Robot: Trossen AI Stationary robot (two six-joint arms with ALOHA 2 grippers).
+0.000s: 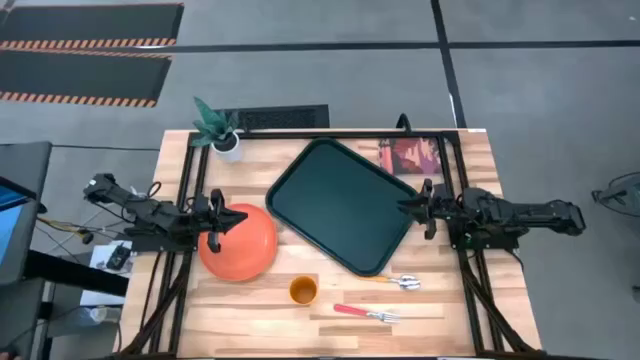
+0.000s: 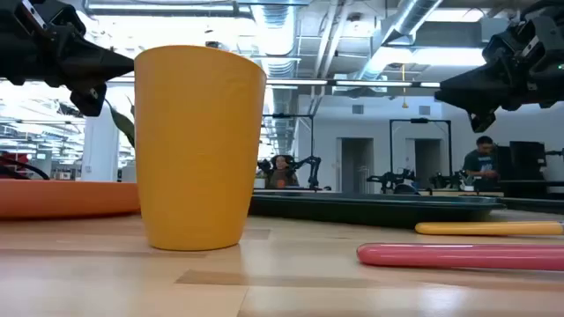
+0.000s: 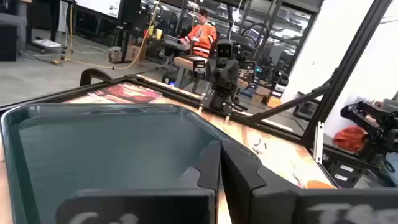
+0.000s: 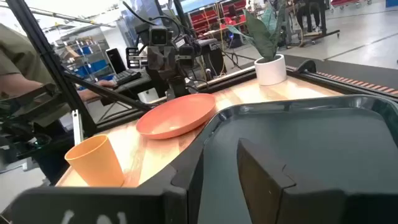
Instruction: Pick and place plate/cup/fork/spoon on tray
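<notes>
Tray: the tray (image 1: pixel 345 205) sits at an angle mid-table and I see nothing on it.
Plate: the plate (image 1: pixel 240 243) lies on the wood just off the tray's left side, apart from it.
Cup: the cup (image 1: pixel 303 291) stands upright on the table in front of the tray, between the plate and the cutlery.
Spoon: the spoon (image 1: pixel 398 281) lies just beside the tray's near corner.
Fork: the fork (image 1: pixel 365 313) lies a little nearer the front edge than the spoon, apart from it.
Left gripper: the left gripper (image 1: pixel 228 219) hangs over the plate's left part; fingers look shut, nothing between them.
Right gripper: the right gripper (image 1: pixel 415 208) hovers at the tray's right edge, fingers apart, holding nothing.
Progress: my read is that no item is placed yet, and the plate is the likely first pick.
Risk 1: the plate is smooth and shallow; a pinch on the rim could slip, or push it into the tray's rim.
Risk 2: the plate's swing could knock the cup over, since the cup stands close by.
Risk 3: the cutlery lies flat, so I expect the fingers may scrape wood and nudge it aside.
</notes>
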